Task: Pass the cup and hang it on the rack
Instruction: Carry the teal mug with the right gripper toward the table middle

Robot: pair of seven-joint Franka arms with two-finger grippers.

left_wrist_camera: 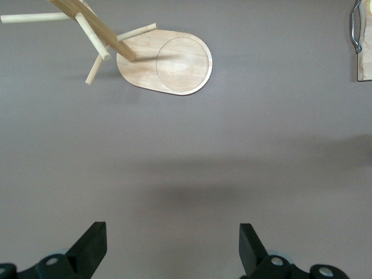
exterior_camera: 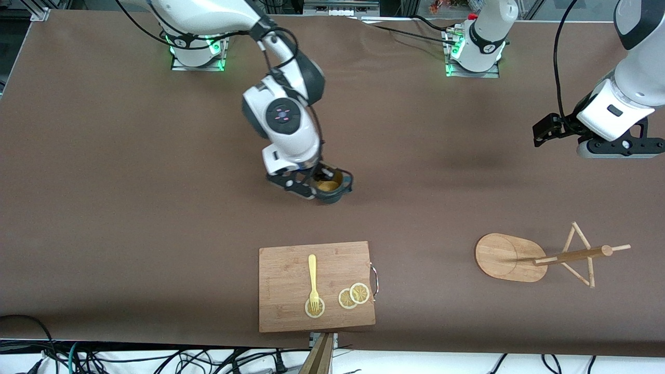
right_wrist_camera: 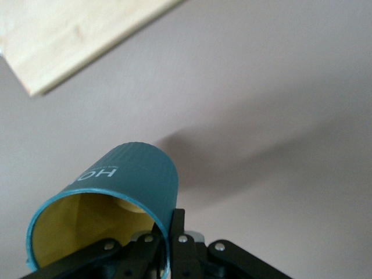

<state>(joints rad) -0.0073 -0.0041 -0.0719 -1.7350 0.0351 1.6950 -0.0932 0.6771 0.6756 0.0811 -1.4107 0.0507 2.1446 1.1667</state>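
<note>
Front: right gripper (exterior_camera: 318, 183) clamps the cup (exterior_camera: 332, 186) mid-table; rack (exterior_camera: 511, 257) near camera-side edge, left arm's end | Left wrist: left gripper (left_wrist_camera: 172, 247) fingers apart, above bare table | Right wrist: fingers (right_wrist_camera: 176, 229) pinch cup (right_wrist_camera: 125, 192) rim.

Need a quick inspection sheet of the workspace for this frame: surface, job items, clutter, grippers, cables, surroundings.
Surface: brown table, no spills seen.
Job's things: cup held up by its rim; rack stands toward the left arm's end.
Clutter: cutting board nearer the camera, carrying a fork and lemon slices.
Grippers: right gripper shut on the cup over mid-table; left gripper open, waiting above bare table.
Cables: bundle along the table's camera edge.
Surroundings: metal frames and equipment beyond the far table edge.
</note>
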